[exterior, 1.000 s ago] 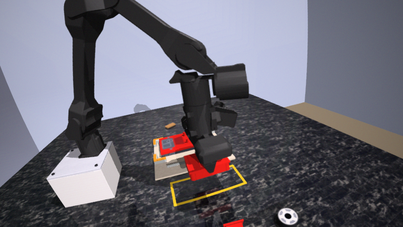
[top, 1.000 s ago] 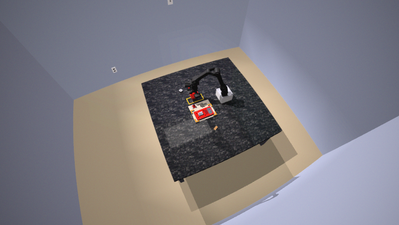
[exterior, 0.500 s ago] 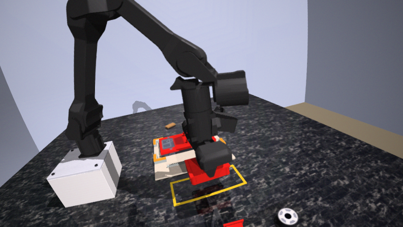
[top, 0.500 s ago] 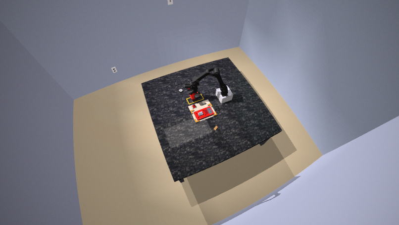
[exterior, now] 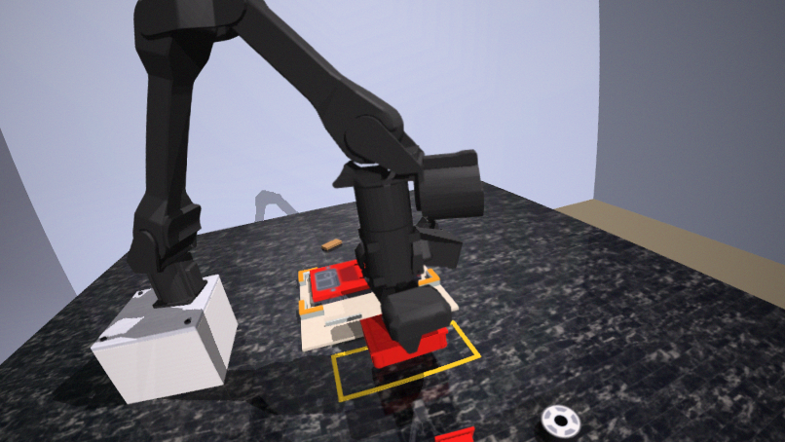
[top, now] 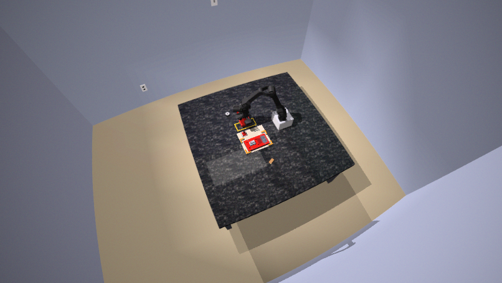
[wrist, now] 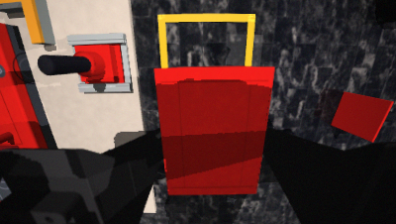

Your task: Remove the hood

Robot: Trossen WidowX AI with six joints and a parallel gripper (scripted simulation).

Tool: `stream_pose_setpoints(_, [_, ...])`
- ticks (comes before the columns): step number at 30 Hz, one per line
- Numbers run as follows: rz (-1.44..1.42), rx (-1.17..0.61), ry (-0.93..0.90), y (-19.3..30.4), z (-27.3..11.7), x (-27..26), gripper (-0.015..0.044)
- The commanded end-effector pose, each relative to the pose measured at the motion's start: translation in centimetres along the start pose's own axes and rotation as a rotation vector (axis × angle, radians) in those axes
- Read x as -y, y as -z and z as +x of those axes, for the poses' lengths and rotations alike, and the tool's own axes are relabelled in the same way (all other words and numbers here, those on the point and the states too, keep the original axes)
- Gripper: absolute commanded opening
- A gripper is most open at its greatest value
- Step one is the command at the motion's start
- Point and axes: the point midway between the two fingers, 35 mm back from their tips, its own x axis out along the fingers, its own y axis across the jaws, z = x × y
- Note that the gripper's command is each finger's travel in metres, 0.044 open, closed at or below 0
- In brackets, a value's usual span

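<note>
My gripper (top: pixel 245 121) (exterior: pixel 404 332) (wrist: pixel 211 132) is shut on the red hood (top: pixel 241 123) (exterior: pixel 384 355) (wrist: pixel 213 111), one finger at each long side in the wrist view. The hood is off the toy car (top: pixel 258 140) (exterior: pixel 352 275) (wrist: pixel 14 89), whose red body lies on a cream board. The hood hangs level or nearly so, a little above the table, over the yellow outline of the marked area (top: pixel 242 129) (exterior: pixel 336 379) (wrist: pixel 208 18). In the wrist view the hood hides most of the outline. The far finger is hidden in the exterior view.
The cream board (exterior: pixel 316 337) (wrist: pixel 99 119) lies beside the marked area, with a black-knobbed red lever (wrist: pixel 101 64) near its edge. On the other side are a small red piece (exterior: pixel 456 435) (wrist: pixel 361 116) and a white wheel (exterior: pixel 571 421). An orange block (top: pixel 271 161) (exterior: pixel 331 244) lies beyond the car.
</note>
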Motion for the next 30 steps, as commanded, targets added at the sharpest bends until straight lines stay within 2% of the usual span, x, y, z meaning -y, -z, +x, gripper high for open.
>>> stream_pose_setpoints(1, [-0.003,-0.006,-0.007,0.3,0.5,-0.2,0.0])
stream_pose_setpoints(30, [-0.003,-0.006,-0.007,0.4,2.0,-0.2,0.0])
